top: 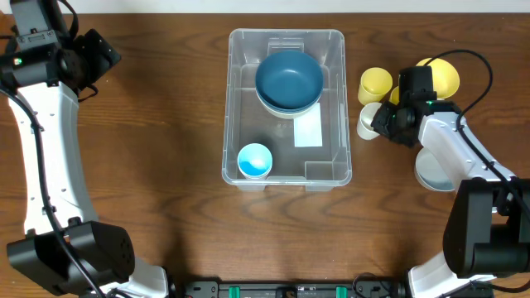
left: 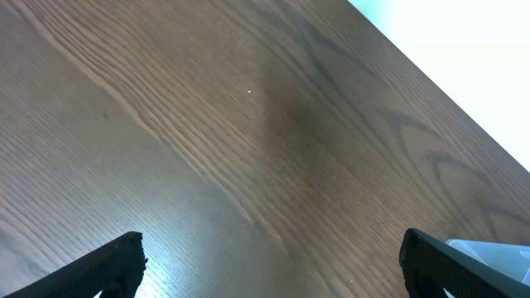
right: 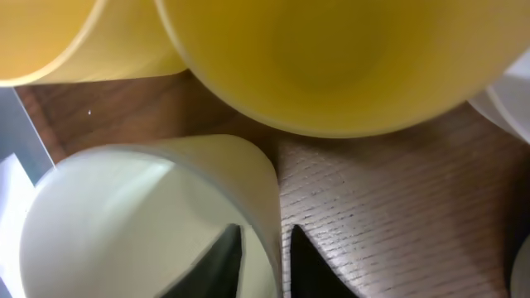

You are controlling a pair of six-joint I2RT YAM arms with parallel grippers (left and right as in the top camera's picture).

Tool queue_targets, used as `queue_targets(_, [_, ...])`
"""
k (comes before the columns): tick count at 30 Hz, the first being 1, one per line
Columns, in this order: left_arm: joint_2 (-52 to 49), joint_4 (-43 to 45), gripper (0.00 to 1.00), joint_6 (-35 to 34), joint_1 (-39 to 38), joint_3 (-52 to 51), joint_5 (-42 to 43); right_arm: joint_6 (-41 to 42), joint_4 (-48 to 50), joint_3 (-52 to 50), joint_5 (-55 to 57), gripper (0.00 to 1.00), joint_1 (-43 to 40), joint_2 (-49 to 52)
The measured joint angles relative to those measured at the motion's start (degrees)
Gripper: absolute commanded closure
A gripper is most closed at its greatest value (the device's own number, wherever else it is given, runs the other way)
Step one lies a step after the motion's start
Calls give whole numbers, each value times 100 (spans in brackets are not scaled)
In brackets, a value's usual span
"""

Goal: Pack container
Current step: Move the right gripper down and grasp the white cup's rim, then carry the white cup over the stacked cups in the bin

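1. Container (top: 245,99) sits mid-table with its top open and its long side running away from the robot. Inside it:
   - a dark blue bowl (top: 288,80) at the far end
   - a small blue cup (top: 255,160) in the near left corner
   - a white label (top: 308,131) on the floor between them
   - bare floor on the near right
2. Loose items on the table (top: 149,165), to the right of the container:
   - a yellow cup (top: 375,84) near the container wall
   - a yellow bowl (top: 443,76) farther right
   - a pale cup (top: 365,122) just beside the yellow cup
   - a white bowl (top: 431,170) partly hidden under the right arm
3. Right gripper (right: 265,261) is closing on the pale cup's wall, one finger inside and one outside, with gaps still showing. The cup is upright. I cannot tell whether it is off the table.
4. Left gripper (left: 273,265) has its jaws wide apart and holds nothing. It is over bare wood at the far left, well apart from the container.
5. Step in hand, as judged: picking the pale cup. The grasp is not yet made and the lift is not yet done. Two items are packed and several remain outside.
6. The next move calls for:
   - a straight lift once the jaws have closed, because the yellow cup and yellow bowl crowd the pale cup closely
   - a carry left over the container's right wall
   - a descent onto the bare near-right floor, clear of the small blue cup and the dark blue bowl
   - opening the jaws only once the cup is seated
7. Risks: the pinch is on a thin wall, so the cup may tilt or swing in transit. The neighbouring yellow cup could get nudged during the lift.
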State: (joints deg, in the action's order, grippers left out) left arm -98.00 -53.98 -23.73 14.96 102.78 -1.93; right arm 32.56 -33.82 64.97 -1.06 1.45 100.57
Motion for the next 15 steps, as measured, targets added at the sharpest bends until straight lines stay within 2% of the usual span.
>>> queue_targets(2, [0,0,2,-2,0,0,0,-15,-15,0,-2,98,0,0])
queue_targets(3, [0,0,2,0,0,2,0,-7,-39,0,-2,99,0,0])
queue_targets(15, [0,0,2,0,0,2,0,-295,-437,-11,-227,99,2,-87])
